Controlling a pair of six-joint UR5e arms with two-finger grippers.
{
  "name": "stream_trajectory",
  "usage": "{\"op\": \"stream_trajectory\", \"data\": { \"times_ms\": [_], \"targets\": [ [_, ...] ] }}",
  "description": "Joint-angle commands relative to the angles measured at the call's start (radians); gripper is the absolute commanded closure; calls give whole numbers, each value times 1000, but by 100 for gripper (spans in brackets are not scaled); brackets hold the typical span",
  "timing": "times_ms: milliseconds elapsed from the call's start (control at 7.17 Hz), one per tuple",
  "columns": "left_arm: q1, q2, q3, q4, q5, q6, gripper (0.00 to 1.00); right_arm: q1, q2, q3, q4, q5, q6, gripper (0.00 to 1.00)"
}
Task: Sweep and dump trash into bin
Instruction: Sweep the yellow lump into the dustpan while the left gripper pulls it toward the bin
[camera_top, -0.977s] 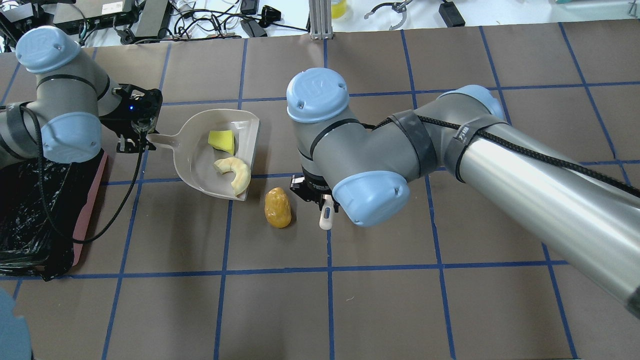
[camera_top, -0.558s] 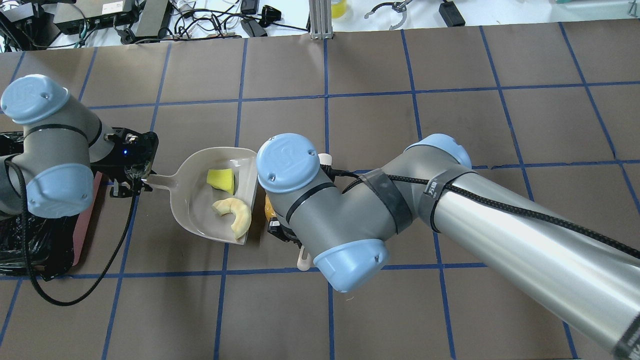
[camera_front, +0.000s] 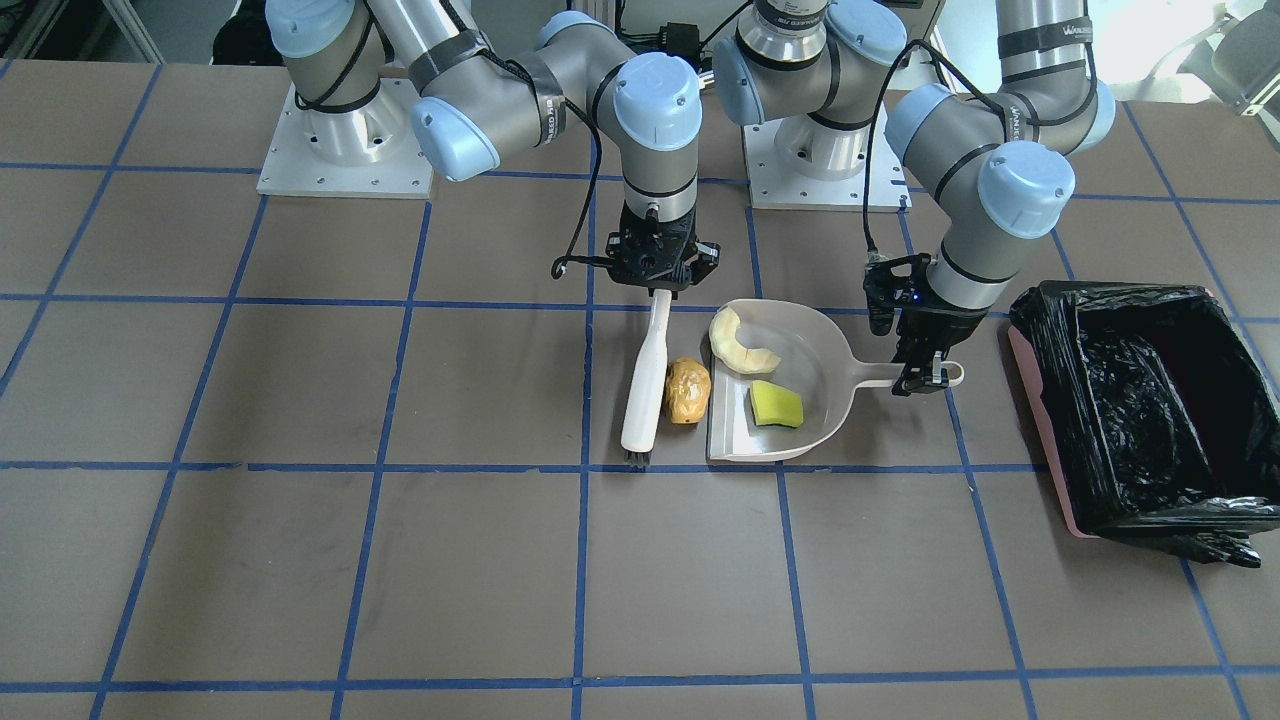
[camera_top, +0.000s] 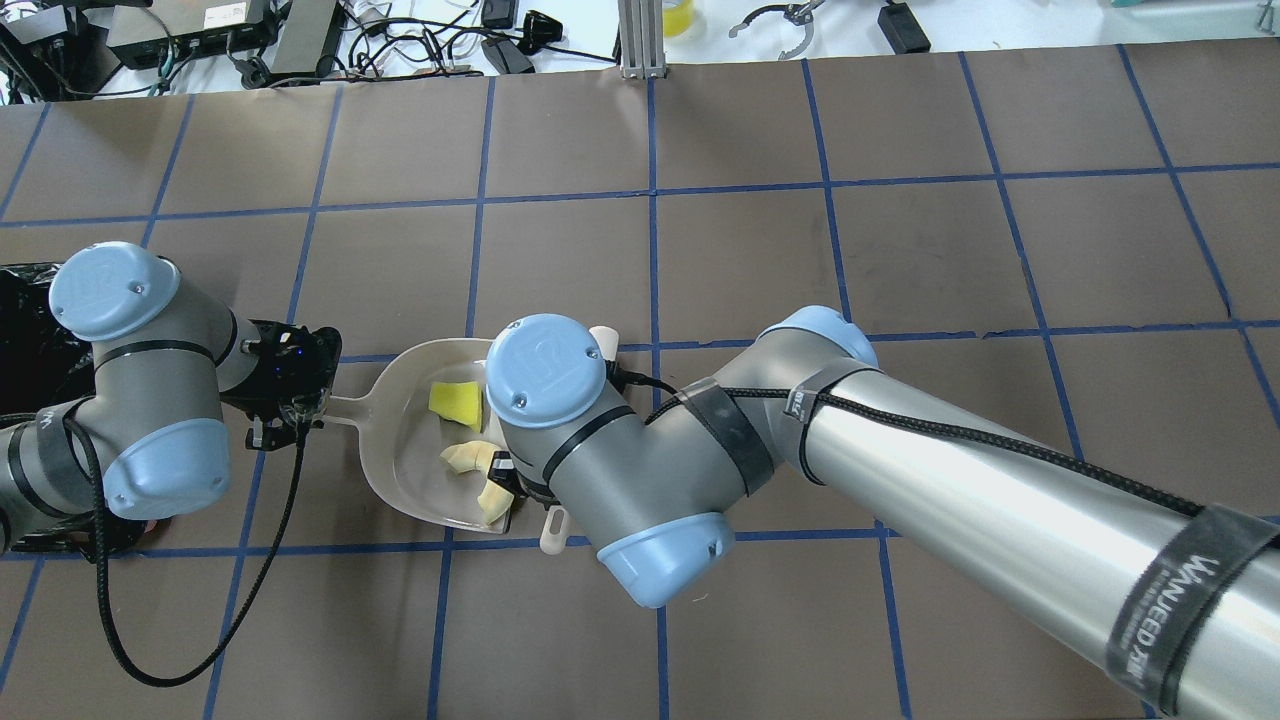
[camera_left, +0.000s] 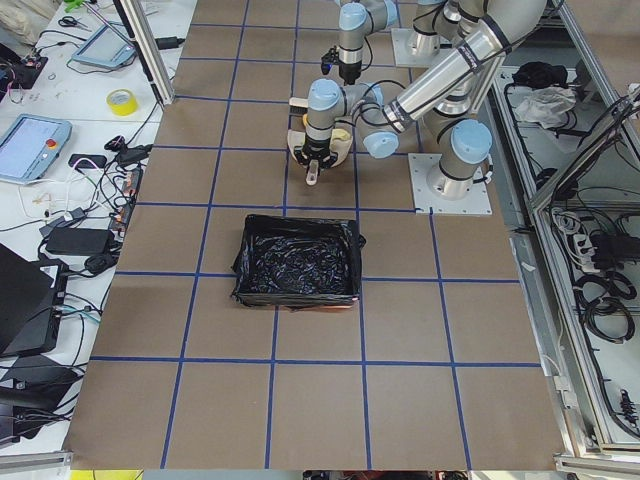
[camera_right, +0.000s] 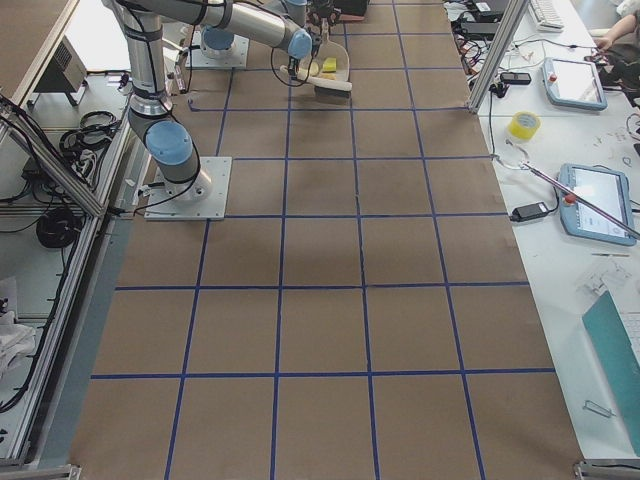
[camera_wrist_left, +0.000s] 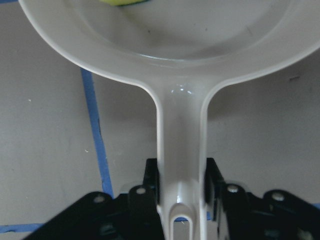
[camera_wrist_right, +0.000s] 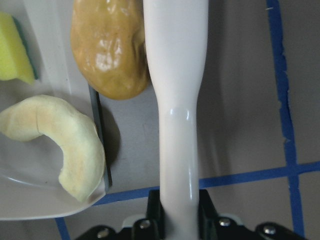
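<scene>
1. Current step: sweeping, final piece. 2 of the 3 trash pieces already lie in the dustpan (camera_front: 812, 345). The golden-brown lump (camera_front: 687, 390) lies on the table (camera_front: 300, 400), touching the brush (camera_front: 645, 385) on 1 side and the pan's open lip on the other. It is judged not yet inside.
2. Right gripper (camera_front: 659, 287): clamped on the brush handle. The right wrist view shows its jaws tight against both sides of the handle.
3. Left gripper (camera_front: 925, 375): clamped on the dustpan handle. The left wrist view confirms this, with the pan flat on the table.
4. Next move (judgement): push the brush sideways toward the pan to roll the lump over the lip while the left arm braces the pan. Then lift the pan level and tip it over the bin (camera_front: 1110, 292), which stands near the pan's handle end on the robot's left.
5. Materials:
   - Dustpan: smooth off-white plastic with a dark strip along the lip.
   - Brush: glossy white handle with dark bristles at the far end.
   - Lump: glossy, rounded, potato-like; it is likely to roll.
   - Bread-like piece (camera_front: 740, 345): pale cream, matte crescent.
   - Sponge wedge (camera_front: 777, 405): yellow-green, porous-looking.
   - Bin: rectangular, pink-sided, lined with a crinkly black bag.
</scene>
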Motion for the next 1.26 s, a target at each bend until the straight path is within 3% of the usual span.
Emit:
{"op": "stream_trajectory", "data": {
  "times_ms": [0, 558, 1116],
  "targets": [
    [-1, -5, -1, 8, 2, 0, 100, 11, 49, -8, -96, 34, 58, 99],
    [-1, -10, 24, 6, 1, 1, 100, 54, 79, -89, -118, 95, 179, 100],
    [3, -10, 61, -1, -8, 7, 100, 71, 90, -124, -98, 79, 155, 100]
  ]
}}
